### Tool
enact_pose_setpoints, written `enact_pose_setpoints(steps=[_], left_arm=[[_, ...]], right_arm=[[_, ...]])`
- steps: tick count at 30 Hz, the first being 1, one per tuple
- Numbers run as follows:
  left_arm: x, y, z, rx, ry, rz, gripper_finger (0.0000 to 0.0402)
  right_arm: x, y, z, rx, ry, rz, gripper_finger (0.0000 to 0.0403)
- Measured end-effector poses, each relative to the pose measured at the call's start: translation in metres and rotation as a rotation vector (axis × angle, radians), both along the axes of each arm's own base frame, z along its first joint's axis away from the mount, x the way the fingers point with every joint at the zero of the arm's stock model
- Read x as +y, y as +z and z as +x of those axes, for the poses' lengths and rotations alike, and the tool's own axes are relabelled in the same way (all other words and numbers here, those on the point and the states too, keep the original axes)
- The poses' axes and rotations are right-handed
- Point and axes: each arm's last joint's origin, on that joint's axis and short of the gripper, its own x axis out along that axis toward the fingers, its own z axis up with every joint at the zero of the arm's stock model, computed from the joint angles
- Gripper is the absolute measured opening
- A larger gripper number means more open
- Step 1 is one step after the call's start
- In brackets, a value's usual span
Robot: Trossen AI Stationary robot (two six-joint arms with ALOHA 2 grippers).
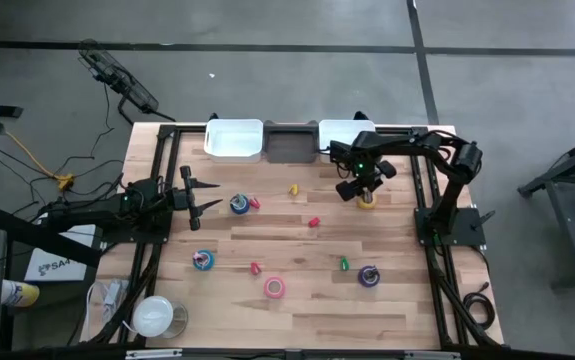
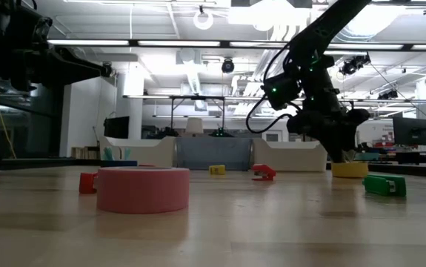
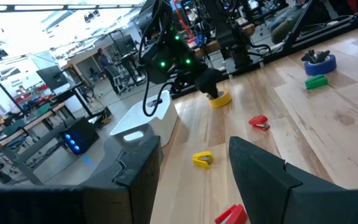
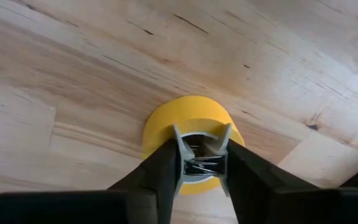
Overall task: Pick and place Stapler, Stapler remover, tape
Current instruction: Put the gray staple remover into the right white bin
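My right gripper (image 1: 365, 192) points down over a yellow tape roll (image 1: 368, 202) lying flat near the table's far right, and is shut on a small grey staple remover (image 4: 201, 158) in the roll's hole. My left gripper (image 1: 205, 193) is open and hovers at the table's left, touching nothing. A blue roll (image 1: 239, 204), a teal roll (image 1: 204, 260), a pink roll (image 1: 275, 288) and a purple roll (image 1: 368, 276) lie flat on the table. Small staplers lie among them: yellow (image 1: 293, 189), red (image 1: 314, 222) and green (image 1: 344, 264). My right gripper pinches the grey staple remover (image 4: 191, 167) between its two fingers (image 4: 164, 163), coming from above and pointing down. The remover sits upright in the centre hole of the yellow roll (image 4: 166, 127), which rests flat on the wood. Whether the remover is lifted off the table does not show.
Two white bins (image 1: 234, 140) (image 1: 339, 132) and a grey bin (image 1: 291, 142) line the far edge. Another red stapler (image 1: 255, 268) lies near the pink roll. A white-topped tub stands at the near left corner. Bare wood lies between the rolls at the table's middle.
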Motion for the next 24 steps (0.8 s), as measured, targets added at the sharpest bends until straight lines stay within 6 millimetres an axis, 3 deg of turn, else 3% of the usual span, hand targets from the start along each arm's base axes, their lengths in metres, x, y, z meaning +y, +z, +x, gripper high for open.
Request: enact_pose_setpoints(steps=[6, 14, 24], left_arm=[[0.0, 0.0, 0.0, 0.0, 0.0, 0.0, 0.0186], [0.0, 0.0, 0.0, 0.0, 0.0, 0.0, 0.0186], [0.0, 0.0, 0.0, 0.0, 0.0, 0.0, 0.0186]], right_arm=[[0.002, 0.007, -0.003, -0.007, 0.001, 0.0, 0.0097], [0.007, 0.04, -0.012, -0.118, -0.007, -0.059, 0.0098], [0.009, 0.087, -0.026, -0.281, -0.018, -0.347, 0.0098]])
